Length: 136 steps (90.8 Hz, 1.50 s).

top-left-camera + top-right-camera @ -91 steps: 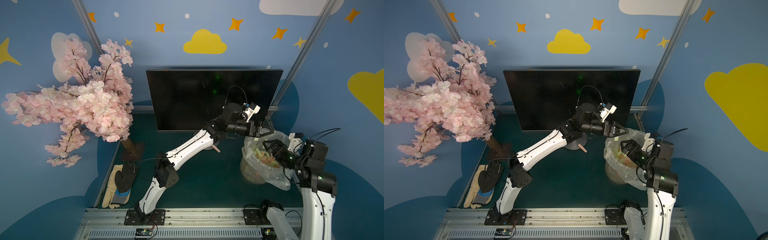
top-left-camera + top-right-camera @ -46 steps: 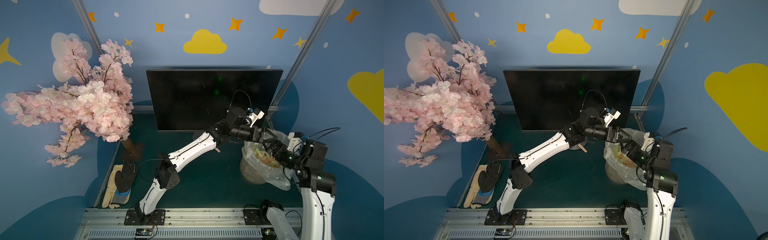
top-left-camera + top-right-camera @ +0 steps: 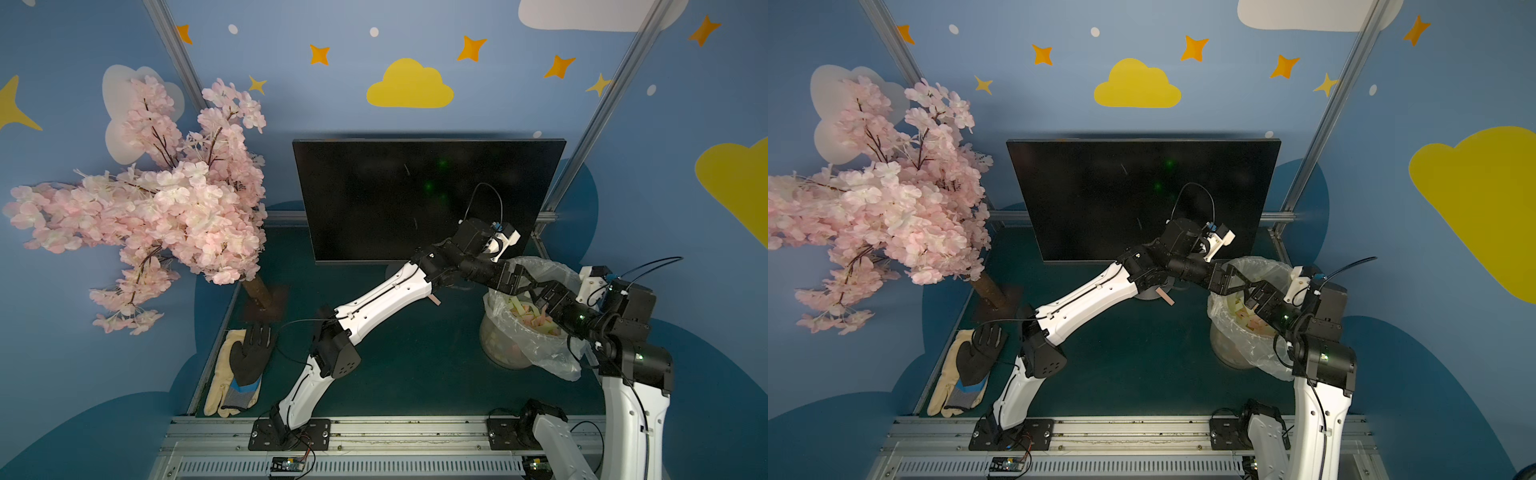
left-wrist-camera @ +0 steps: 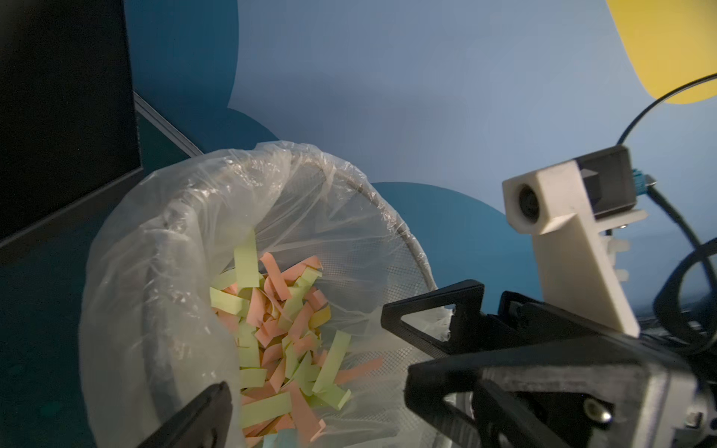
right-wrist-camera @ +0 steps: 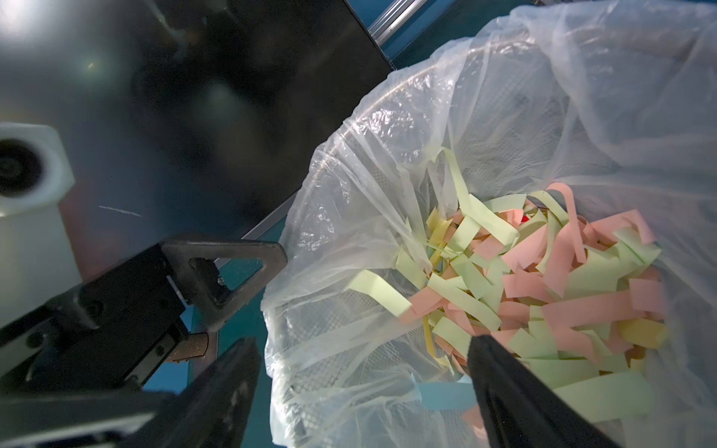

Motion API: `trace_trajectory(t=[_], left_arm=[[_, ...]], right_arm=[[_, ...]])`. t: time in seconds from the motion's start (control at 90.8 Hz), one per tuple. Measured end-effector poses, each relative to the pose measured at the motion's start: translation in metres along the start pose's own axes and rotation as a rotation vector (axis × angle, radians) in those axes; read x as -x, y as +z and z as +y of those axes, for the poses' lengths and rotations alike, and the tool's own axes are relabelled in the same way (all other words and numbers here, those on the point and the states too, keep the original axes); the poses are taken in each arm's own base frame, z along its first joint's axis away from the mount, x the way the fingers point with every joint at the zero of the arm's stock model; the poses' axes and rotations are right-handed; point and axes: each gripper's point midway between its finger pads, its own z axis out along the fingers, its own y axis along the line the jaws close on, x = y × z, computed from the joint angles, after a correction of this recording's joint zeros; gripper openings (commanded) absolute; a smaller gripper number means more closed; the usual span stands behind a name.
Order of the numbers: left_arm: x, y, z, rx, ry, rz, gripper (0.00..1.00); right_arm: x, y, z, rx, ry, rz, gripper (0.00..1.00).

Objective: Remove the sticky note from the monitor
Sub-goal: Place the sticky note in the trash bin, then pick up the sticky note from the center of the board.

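While both top views take in the whole surface (image 3: pixel 415 365), the wrist views look down into the bin from close up. Left of the monitor (image 3: pixel 424 195) stands a pink blossom tree (image 3: pixel 166 208), with gloves (image 3: pixel 239 374) lying further forward. The monitor stands upright at the back, screen dark. By the monitor's lower right corner, the left gripper (image 3: pixel 524 279) and right gripper (image 3: pixel 540 296) hang close together over the bag-lined bin (image 3: pixel 552 266). Each has its fingers (image 5: pixel 504 388) spread and empty. Green, pink and yellow paper strips (image 4: pixel 271 329) lie heaped in the bin. Whether one of them is the sticky note I cannot tell.
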Motion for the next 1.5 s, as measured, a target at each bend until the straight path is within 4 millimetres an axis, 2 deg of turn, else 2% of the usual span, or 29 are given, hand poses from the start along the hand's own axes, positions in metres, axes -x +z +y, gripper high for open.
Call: trace_trajectory(t=[0.165,0.319,0.429,0.573,0.716,0.859,1.013,1.123,1.189,1.31,1.498], left_arm=[[0.001,-0.003,0.003,0.034,0.046,-0.009,1.00],[0.005,-0.013,0.001,0.060,0.078,-0.017,1.00],[0.012,-0.030,-0.003,0.077,0.097,-0.039,1.00],[0.018,-0.068,0.004,0.132,0.099,-0.078,1.00],[0.008,-0.105,0.038,0.230,0.046,-0.112,1.00],[-0.024,-0.119,0.092,0.322,-0.081,-0.111,1.00],[-0.079,-0.110,0.152,0.388,-0.267,-0.080,1.00],[-0.117,-0.098,0.179,0.402,-0.389,-0.083,1.00],[-0.132,-0.093,0.191,0.396,-0.459,-0.113,0.99],[-0.147,-0.084,0.208,0.374,-0.568,-0.197,0.98],[-0.145,-0.070,0.233,0.337,-0.607,-0.360,0.96]], right_arm=[[-0.001,0.000,-0.002,-0.009,0.000,0.001,0.90],[0.000,0.000,-0.002,-0.012,0.000,-0.001,0.90],[0.001,0.000,-0.002,-0.013,0.000,-0.001,0.90],[0.007,-0.002,0.003,-0.005,-0.006,-0.014,0.90],[0.012,-0.005,0.008,0.009,-0.012,-0.028,0.90],[0.016,-0.005,0.012,0.023,-0.014,-0.033,0.90],[0.018,-0.001,0.013,0.031,-0.006,-0.028,0.90],[0.020,0.000,0.014,0.032,0.004,-0.025,0.90],[0.023,0.000,0.016,0.038,0.002,-0.029,0.90],[0.025,-0.001,0.019,0.048,-0.001,-0.037,0.90],[0.026,-0.002,0.024,0.065,0.005,-0.040,0.90]])
